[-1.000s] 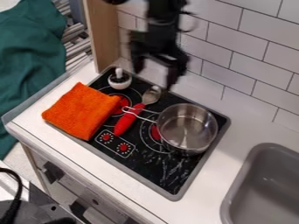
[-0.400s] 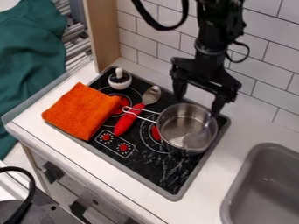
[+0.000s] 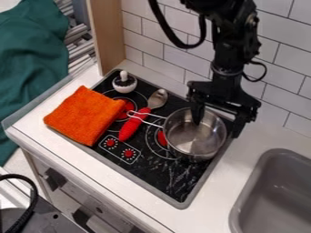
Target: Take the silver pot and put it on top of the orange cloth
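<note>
White tiles [image 3: 279, 54] back a pale tabletop [image 3: 222, 182], into which a black toy stove [image 3: 164, 182] is set. On the stove sits the silver saucepan [image 3: 194, 139], its wire handle [image 3: 146, 116] pointing to 10 o'clock above a red-handled spoon [image 3: 128, 129]. The end effector [image 3: 217, 129] is spread open, nothing clamped: one finger inside the pan, the other outside, with the wall at 1 to 2 o'clock between them. Whether either touches metal cannot be told.

The step seems to be gripping that wall. It should sink straight, pinch squarely and lift level (a one-sided hold may let the pan tilt), raising the handle clear of the spoon before heading between 9 and 10 o'clock. There the pan's base should settle over the middle of the orange cloth [image 3: 85, 113], avoiding its edges.
</note>
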Available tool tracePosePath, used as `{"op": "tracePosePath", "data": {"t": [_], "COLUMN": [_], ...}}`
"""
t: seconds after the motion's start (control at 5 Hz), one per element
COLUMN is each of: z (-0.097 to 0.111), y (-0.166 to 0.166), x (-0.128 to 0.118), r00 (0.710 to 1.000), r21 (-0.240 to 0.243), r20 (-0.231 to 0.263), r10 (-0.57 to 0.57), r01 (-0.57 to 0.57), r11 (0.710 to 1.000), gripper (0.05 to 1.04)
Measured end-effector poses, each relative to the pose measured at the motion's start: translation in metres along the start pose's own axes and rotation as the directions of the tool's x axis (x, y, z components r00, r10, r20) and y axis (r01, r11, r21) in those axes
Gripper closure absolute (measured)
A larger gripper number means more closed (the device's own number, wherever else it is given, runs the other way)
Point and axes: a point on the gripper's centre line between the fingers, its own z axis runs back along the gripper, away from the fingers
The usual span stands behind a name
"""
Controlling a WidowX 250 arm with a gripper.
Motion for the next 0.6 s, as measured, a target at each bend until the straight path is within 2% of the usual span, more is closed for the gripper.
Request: {"op": "tracePosePath", "data": {"t": [0.2, 0.6], "z": [-0.010, -0.030], "y": [-0.003, -0.002], "x": [0.000, 0.000], "r00": [1.000, 0.996], "r21": [-0.010, 0.005], "r20": [-0.020, -0.079], "r10": [-0.014, -0.029], "r01": [0.014, 0.030], "r11": [1.000, 1.000], "gripper": [0.075, 0.075]}}
